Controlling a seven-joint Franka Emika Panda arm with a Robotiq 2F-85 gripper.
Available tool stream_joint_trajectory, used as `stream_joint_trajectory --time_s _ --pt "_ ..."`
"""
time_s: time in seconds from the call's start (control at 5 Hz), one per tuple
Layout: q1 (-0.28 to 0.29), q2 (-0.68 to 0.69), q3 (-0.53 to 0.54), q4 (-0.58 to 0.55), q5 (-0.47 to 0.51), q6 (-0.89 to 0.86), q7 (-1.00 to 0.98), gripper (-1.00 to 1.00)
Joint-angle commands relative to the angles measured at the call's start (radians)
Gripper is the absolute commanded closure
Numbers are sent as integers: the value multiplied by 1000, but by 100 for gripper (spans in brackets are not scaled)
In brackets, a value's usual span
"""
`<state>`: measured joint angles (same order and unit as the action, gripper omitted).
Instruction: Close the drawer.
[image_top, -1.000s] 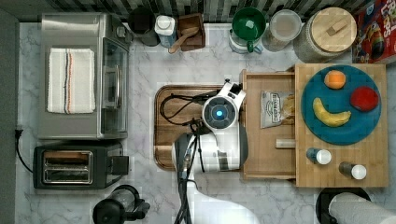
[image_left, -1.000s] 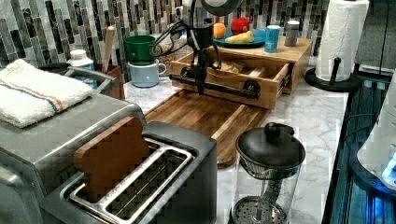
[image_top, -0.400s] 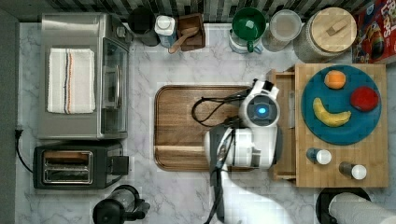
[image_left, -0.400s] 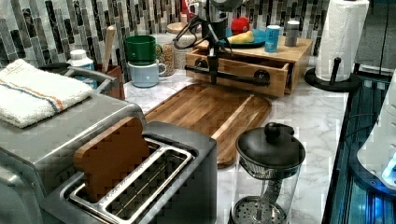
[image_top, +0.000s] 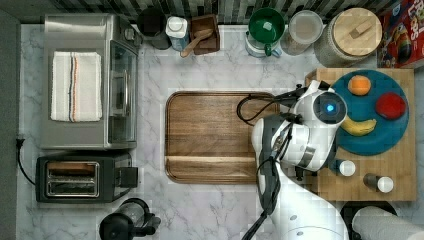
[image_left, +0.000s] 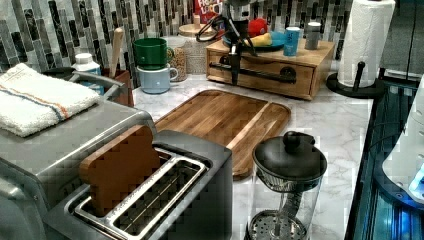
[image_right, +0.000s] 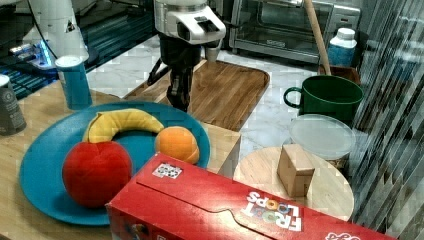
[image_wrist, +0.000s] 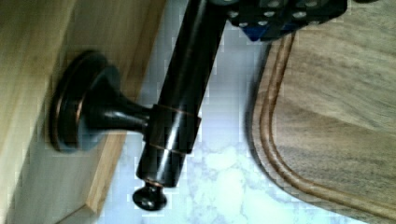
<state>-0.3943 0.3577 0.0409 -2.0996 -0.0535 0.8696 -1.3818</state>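
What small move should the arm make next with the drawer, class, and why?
Probably let go of the handle and back away: the drawer front already looks flush with its wooden box in the left view, while the gripper is at the bar.

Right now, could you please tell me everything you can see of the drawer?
The drawer is light wood, set in a low wooden stand on the marble counter, and looks pushed fully in, its front flush with the stand. A dark bar handle runs across the front on round mounts, its end capped by a small knob. The gripper hangs right at the handle. The stand's top carries a blue plate of fruit. A darker cutting board lies in front.
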Motion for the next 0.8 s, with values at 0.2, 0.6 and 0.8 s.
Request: stream_joint_trajectory --time_s 0.2,0.6,0.8 --pt "-39 -114 -183 -30 -108 50 236 100" --pt "-42 -114 -181 -30 -109 50 237 100" --pt "-41 -114 -181 -30 -109 50 236 100"
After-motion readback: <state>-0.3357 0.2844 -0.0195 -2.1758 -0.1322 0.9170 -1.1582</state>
